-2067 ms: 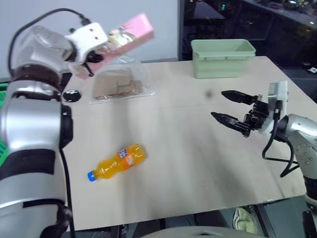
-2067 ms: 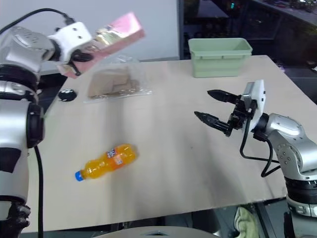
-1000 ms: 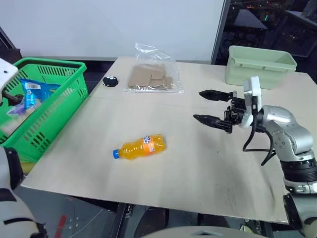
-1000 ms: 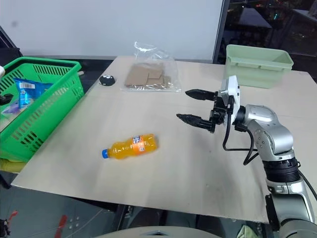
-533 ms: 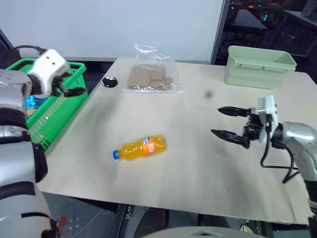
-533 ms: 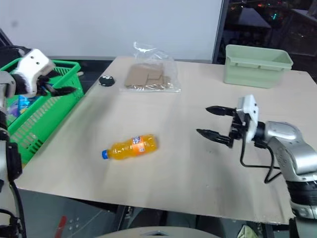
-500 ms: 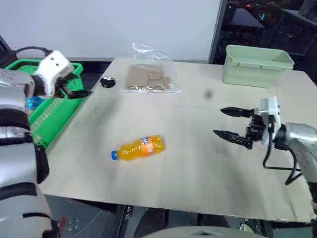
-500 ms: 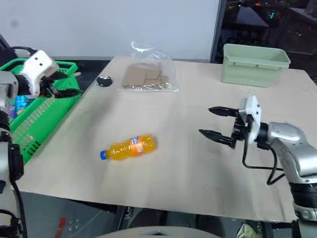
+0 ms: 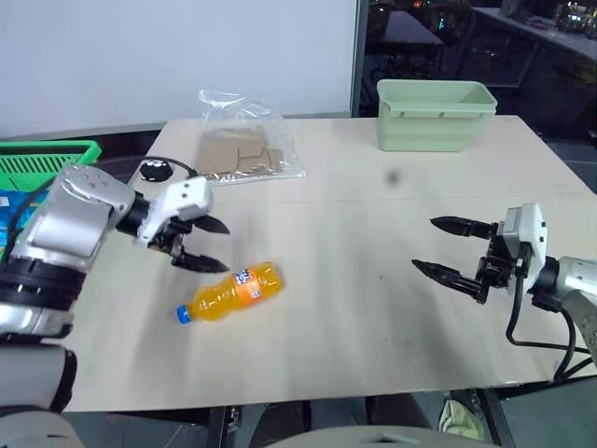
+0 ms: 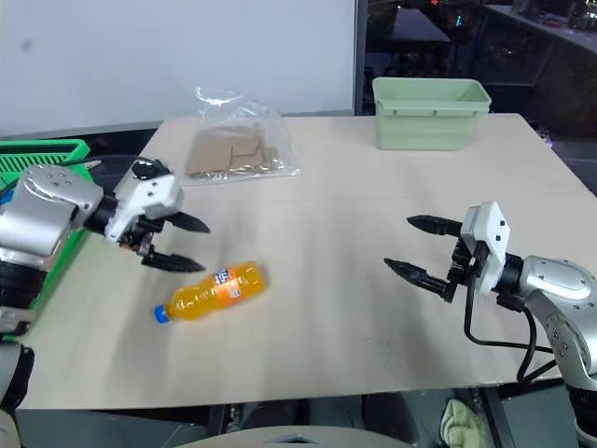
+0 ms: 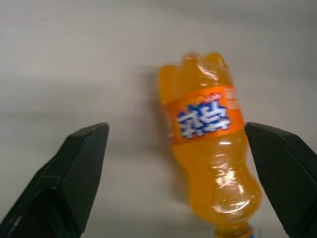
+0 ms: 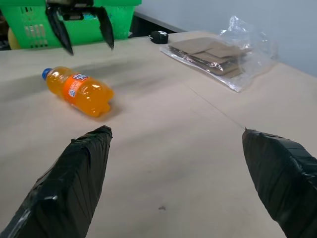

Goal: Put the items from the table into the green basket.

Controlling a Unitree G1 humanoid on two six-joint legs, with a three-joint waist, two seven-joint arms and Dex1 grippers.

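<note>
Orange soda bottle (image 9: 229, 291) lies on its side on the table (image 9: 373, 280), blue cap toward the basket side, base away from it. It is taken as the landmark below.

Left gripper (image 9: 203, 245) hangs over the bottle, on the basket side, angled down toward the tabletop. Its two black fingers stand spread wide with nothing between them. In the left wrist view the bottle (image 11: 210, 168) lies between the spread fingers (image 11: 74, 173) with clear table on its left only, close by the right finger; no contact seen.

Right gripper (image 9: 446, 247) sits well apart from the bottle, across the table on the opposite side from the basket, held roughly level above the surface. Fingers are wide apart and empty. The right wrist view looks back across the table at the bottle (image 12: 78, 91), with the left gripper (image 12: 79, 27) above and behind it.

Green basket (image 9: 42, 157) stands off the table edge, beyond the left arm from the bottle; a blue packet shows inside at its wall, the rest of the contents hidden.

Clear bag of brown cardboard pieces (image 9: 241, 149) lies farther back from the bottle, flat on the table. Small round black object (image 9: 154, 170) rests just beside that bag, on its basket side. Pale mint tub (image 9: 434, 114) stands at the far edge, well apart from the bottle.
</note>
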